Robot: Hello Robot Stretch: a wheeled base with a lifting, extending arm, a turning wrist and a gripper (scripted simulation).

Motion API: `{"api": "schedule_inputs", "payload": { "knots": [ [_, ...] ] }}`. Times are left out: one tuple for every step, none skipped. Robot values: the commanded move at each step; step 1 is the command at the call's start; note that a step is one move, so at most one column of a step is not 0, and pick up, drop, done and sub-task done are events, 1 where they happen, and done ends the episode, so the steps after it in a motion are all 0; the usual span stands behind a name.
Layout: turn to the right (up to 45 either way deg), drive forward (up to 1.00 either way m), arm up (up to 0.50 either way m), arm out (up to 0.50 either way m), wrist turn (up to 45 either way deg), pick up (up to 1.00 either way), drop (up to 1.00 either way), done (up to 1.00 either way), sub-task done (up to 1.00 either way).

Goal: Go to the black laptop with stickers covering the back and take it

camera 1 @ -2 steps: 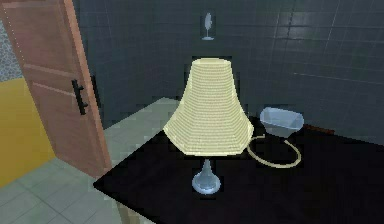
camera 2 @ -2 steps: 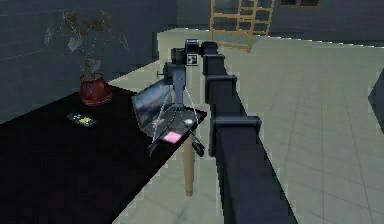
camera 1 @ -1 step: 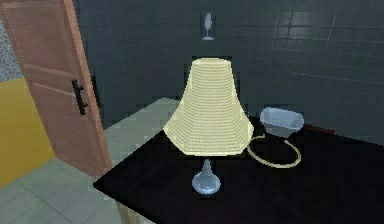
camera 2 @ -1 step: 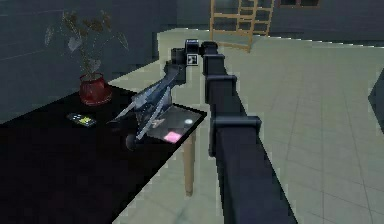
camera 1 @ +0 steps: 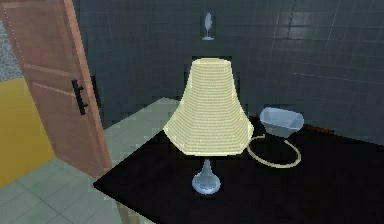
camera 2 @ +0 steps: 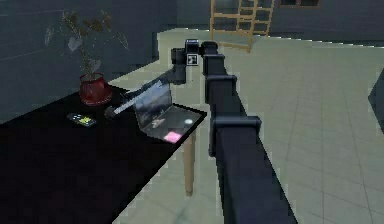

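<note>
Laptop [camera 2: 155, 108] is what I pick out in the arm side view: a dark one, lid raised and tilted, sitting at the right-hand edge of a black table [camera 2: 50, 165], with a pink spot on its base. Pale patches mark the lid, but I cannot resolve them as stickers. Left of it on the table lies a small dark flat thing [camera 2: 80, 118], and farther back stands a potted plant [camera 2: 92, 60] in a red pot. A wooden ladder [camera 2: 240, 20] stands far off.

The arm [camera 2: 235, 135] runs from the near edge out along the table's right side. The jaws sit at its far end, beyond the laptop and slightly to its right. I cannot tell whether they are over the table or beside it, what state they are in, or whether they hold anything.

The forward view gives me other things: a lamp [camera 1: 208, 105] with a yellow shade on a black table, a clear bowl [camera 1: 281, 121] to its right, a looped tan cord [camera 1: 272, 157] beside that, and a brown door [camera 1: 60, 80] at the left.
</note>
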Motion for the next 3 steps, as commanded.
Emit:
{"api": "schedule_inputs", "payload": {
  "knots": [
    [0.0, 0.00, 0.00, 0.00, 45.0, 0.00, 0.00, 0.00, 0.00],
    [0.0, 0.00, 0.00, 0.00, 27.0, 0.00, 0.00, 0.00, 0.00],
    [0.0, 0.00, -0.30, 0.00, 0.0, 0.00, 0.00, 0.00, 0.00]
  ]
}}
